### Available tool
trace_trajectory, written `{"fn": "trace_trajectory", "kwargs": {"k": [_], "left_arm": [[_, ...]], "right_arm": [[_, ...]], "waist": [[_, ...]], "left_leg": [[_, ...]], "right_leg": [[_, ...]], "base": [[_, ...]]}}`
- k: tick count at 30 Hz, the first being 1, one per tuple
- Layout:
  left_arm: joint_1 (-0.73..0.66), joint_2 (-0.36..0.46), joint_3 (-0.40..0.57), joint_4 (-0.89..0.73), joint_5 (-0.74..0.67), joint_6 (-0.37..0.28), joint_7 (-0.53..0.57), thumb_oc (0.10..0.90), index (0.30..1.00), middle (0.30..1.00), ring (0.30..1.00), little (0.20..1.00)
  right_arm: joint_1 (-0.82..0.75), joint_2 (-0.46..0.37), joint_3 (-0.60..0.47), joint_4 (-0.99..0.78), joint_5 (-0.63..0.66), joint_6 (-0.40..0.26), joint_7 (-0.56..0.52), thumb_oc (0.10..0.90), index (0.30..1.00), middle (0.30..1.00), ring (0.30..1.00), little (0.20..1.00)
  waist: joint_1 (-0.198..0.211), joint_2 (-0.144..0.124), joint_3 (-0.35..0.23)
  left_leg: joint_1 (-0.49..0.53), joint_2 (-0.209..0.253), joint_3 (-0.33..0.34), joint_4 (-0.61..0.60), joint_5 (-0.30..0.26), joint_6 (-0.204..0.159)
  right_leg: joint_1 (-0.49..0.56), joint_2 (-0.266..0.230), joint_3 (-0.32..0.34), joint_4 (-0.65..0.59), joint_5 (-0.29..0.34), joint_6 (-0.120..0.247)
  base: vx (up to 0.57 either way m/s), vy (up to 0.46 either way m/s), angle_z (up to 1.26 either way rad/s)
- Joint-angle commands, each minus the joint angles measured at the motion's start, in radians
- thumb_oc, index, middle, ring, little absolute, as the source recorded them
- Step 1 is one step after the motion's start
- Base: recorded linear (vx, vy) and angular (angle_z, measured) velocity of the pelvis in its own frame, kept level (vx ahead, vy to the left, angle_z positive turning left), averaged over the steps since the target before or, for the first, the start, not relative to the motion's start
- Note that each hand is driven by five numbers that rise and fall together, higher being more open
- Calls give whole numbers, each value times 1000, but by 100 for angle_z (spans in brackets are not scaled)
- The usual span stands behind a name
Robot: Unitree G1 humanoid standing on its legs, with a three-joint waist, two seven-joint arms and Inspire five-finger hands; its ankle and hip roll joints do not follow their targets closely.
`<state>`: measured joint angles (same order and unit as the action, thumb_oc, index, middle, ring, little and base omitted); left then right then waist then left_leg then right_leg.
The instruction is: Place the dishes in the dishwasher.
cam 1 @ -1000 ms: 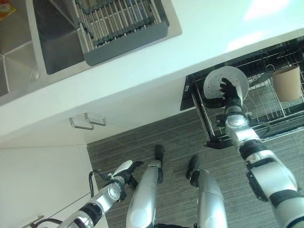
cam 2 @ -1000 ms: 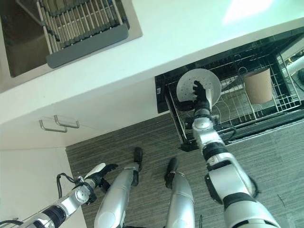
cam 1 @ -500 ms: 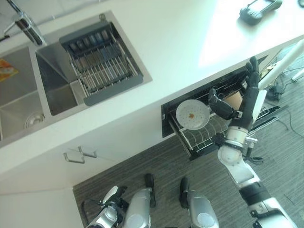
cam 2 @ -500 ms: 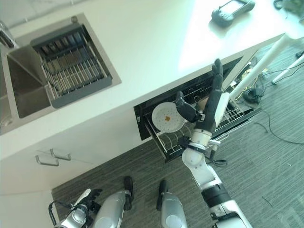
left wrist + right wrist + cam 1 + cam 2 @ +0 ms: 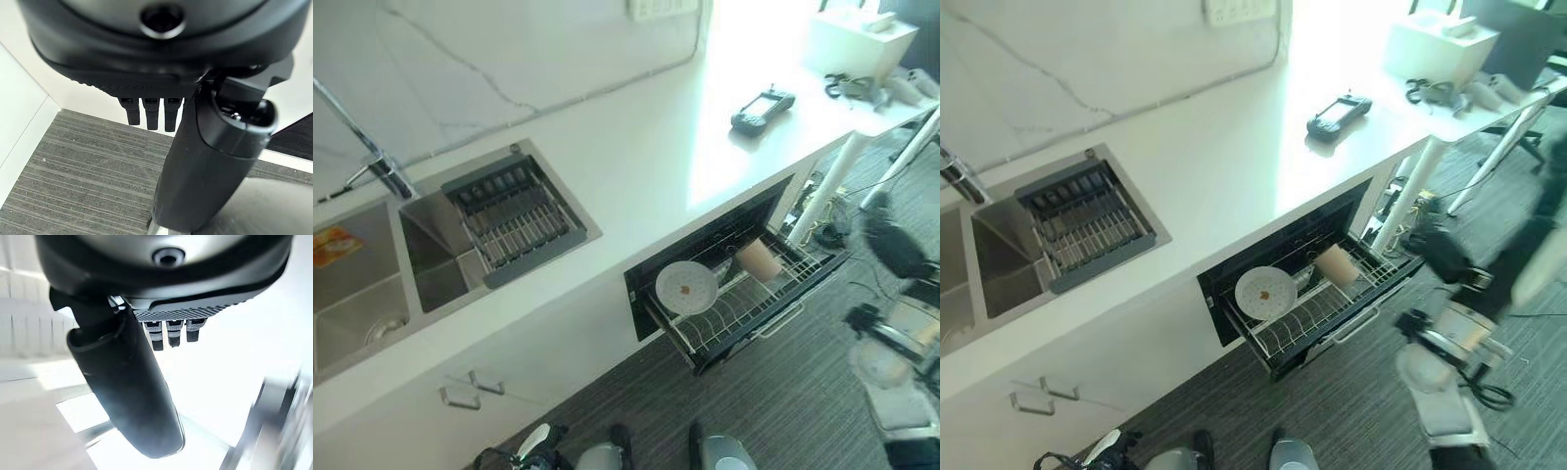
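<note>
The round white plate (image 5: pixel 686 287) lies face up in the pulled-out wire dishwasher rack (image 5: pixel 759 309), centre-right under the white counter (image 5: pixel 636 166), beside a tan cup (image 5: pixel 759 260). Right hand (image 5: pixel 146 391) holds nothing, fingers (image 5: pixel 168 333) relaxed; left hand (image 5: pixel 210 161) likewise, at bottom.

- The left hand (image 5: pixel 156 49) is showing a glossy black palm shell with one round recessed screw hole.
- Its fingers (image 5: pixel 151 115) are appearing as short dark segmented stubs beside a thick, rounded matte-black thumb (image 5: pixel 205 161).
- From the head, a white cover (image 5: pixel 534 441) is showing on the back of that hand.
- The right hand (image 5: pixel 166 279) is showing the same black shell, plus a dotted grip patch (image 5: pixel 171 313).
- The right arm (image 5: pixel 1449 377) is looking silver-grey with dark joints.
</note>
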<state>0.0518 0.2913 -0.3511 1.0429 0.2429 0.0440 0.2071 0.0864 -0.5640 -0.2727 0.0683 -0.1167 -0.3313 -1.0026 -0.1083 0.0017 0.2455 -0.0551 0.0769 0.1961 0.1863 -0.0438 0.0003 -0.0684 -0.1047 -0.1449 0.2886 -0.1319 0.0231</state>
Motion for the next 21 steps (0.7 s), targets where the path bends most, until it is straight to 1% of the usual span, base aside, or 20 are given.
{"fn": "trace_trajectory", "kwargs": {"k": [1, 2, 3, 4, 5, 6, 8, 10, 12, 13, 15, 18, 21], "left_arm": [[-40, 5, 16, -21, -1, -25, 20, 800, 900, 900, 900, 900], [-49, 12, 11, -19, -37, -31, 17, 800, 900, 900, 900, 900], [-61, 17, 11, -19, -82, -36, 0, 800, 900, 900, 900, 900], [-73, 18, 7, -18, -121, -37, -17, 800, 900, 900, 900, 900], [-88, 14, 0, -13, -143, -41, -25, 800, 900, 900, 900, 900], [-103, 10, -23, -23, -159, -37, -36, 800, 900, 900, 900, 900], [-110, 9, -45, -39, -169, -36, -31, 800, 900, 900, 900, 900], [-117, 7, -67, -47, -177, -44, -21, 800, 900, 900, 900, 900], [-119, 6, -80, -58, -189, -54, -10, 800, 900, 900, 900, 900], [-120, 6, -83, -65, -192, -63, -6, 800, 900, 900, 900, 900], [-126, 15, -94, -97, -219, -98, 5, 800, 900, 900, 900, 900], [-122, 33, -90, -138, -241, -131, -3, 800, 900, 900, 900, 900], [-116, 39, -90, -168, -266, -146, -28, 800, 900, 900, 900, 900]], "right_arm": [[-58, -23, -72, 5, 68, -6, -86, 800, 900, 900, 900, 900], [-27, -9, -110, 104, 145, -23, -91, 800, 900, 900, 900, 900], [-4, 7, -135, 205, 178, -19, -87, 800, 900, 900, 900, 900], [-3, 11, -138, 278, 203, -21, -89, 800, 900, 900, 900, 900], [-4, 21, -136, 399, 240, -62, -71, 800, 900, 900, 900, 900], [-14, 36, -105, 577, 288, -102, -1, 800, 900, 900, 900, 900], [-37, 34, -61, 662, 317, -114, 59, 800, 900, 900, 900, 900], [-70, 36, -14, 733, 332, -129, 93, 800, 900, 900, 900, 900], [-99, 32, 37, 771, 332, -117, 134, 800, 900, 900, 900, 900], [-112, 34, 66, 783, 320, -118, 136, 800, 900, 900, 900, 900], [-174, 35, 178, 810, 271, -130, 144, 800, 900, 900, 900, 900], [-249, 29, 282, 824, 216, -132, 161, 800, 900, 900, 900, 900], [-311, 16, 335, 810, 147, -133, 158, 800, 900, 900, 900, 900]], "waist": [[-24, 10, 18], [-31, 11, 28], [-33, 15, 33], [-32, 19, 46], [-28, 22, 57], [-16, 30, 87], [-7, 32, 112], [5, 35, 137], [16, 40, 159], [21, 43, 171], [45, 54, 210], [79, 67, 246], [105, 81, 266]], "left_leg": [[38, 35, 39, 114, -244, 39], [38, 38, 44, 114, -246, 42], [43, 36, 35, 114, -261, 40], [31, 42, 45, 114, -243, 43], [32, 36, 27, 114, -255, 40], [17, 34, 10, 114, -244, 37], [-2, 27, -4, 114, -233, 34], [-24, 19, -18, 114, -218, 28], [-37, 13, -28, 114, -205, 22], [-45, 9, -32, 114, -198, 21], [-83, -5, -42, 114, -167, 17], [-120, -30, -64, 114, -136, 15], [-171, -42, -84, 159, -136, 16]], "right_leg": [[61, 8, -37, 11, -124, 29], [62, 7, -47, 11, -122, 26], [68, 7, -45, 11, -134, 31], [59, 9, -64, 11, -120, 21], [65, 9, -61, 11, -132, 24], [57, 12, -79, 24, -133, 12], [36, 8, -85, 52, -146, 0], [13, 5, -89, 84, -161, -12], [-4, 1, -95, 116, -176, -24], [-17, -2, -97, 139, -184, -30], [-78, -18, -99, 235, -217, -51], [-137, -43, -102, 342, -253, -67], [-175, -59, -106, 409, -277, -79]], "base": [[29, -35, -14], [100, -29, -15], [21, -44, -6], [74, -35, -1], [-7, -106, 4], [54, -101, 7], [-44, -100, 24], [-50, -80, 37], [-7, -68, 23], [-19, -59, 24], [-47, -72, 35], [-19, -59, 52], [12, -14, 24]]}}
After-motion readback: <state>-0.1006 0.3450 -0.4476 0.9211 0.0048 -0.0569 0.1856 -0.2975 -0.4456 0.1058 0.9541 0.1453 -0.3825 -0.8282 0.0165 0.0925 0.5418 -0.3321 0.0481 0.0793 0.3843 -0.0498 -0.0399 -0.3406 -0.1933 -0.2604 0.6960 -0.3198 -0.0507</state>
